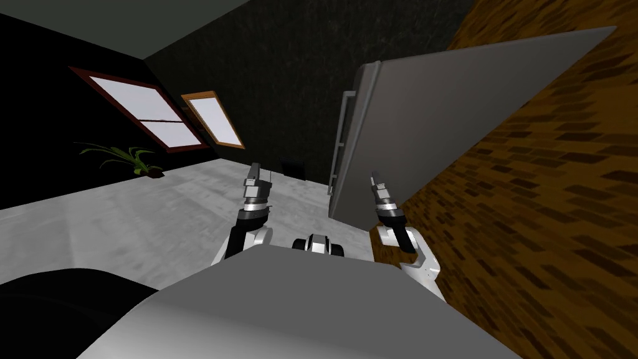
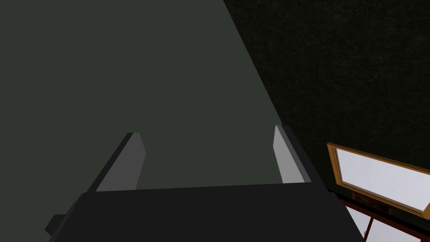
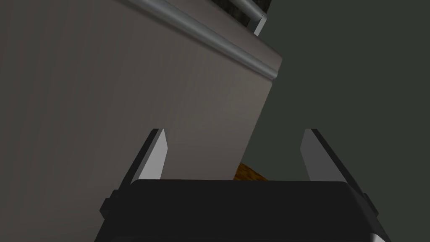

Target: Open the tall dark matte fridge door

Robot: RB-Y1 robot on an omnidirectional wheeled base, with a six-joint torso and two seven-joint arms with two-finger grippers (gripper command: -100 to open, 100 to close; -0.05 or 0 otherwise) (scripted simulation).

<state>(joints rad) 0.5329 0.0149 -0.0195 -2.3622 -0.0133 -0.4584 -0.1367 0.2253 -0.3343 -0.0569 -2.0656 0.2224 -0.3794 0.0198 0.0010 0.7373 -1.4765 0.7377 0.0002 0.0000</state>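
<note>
Fridge (image 1: 448,118) (image 3: 126,105) is standing tall on the right edge of the pale floor (image 1: 156,205), backing onto the brick wall (image 1: 548,187), and it is showing one broad, flat grey face toward me. Its long handle (image 1: 339,140) is running up the fridge's left edge, and in the head view it is lying between my two grippers, nearer the right one. The right gripper (image 1: 376,179) (image 3: 235,138) is pointing up along that grey face with its jaws standing wide apart and nothing between them. One finger is rising in front of the grey face while the other is standing past the fridge's edge, so that edge is crossing the gap between them (I cannot tell whether anything is touching). A rounded bar is lying along the far edge of the face, well beyond the fingertips. The left gripper (image 1: 254,169) (image 2: 206,134) is hanging over the floor to the left of the fridge, apart from the handle, and its jaws are likewise spread wide and holding nothing.
</note>
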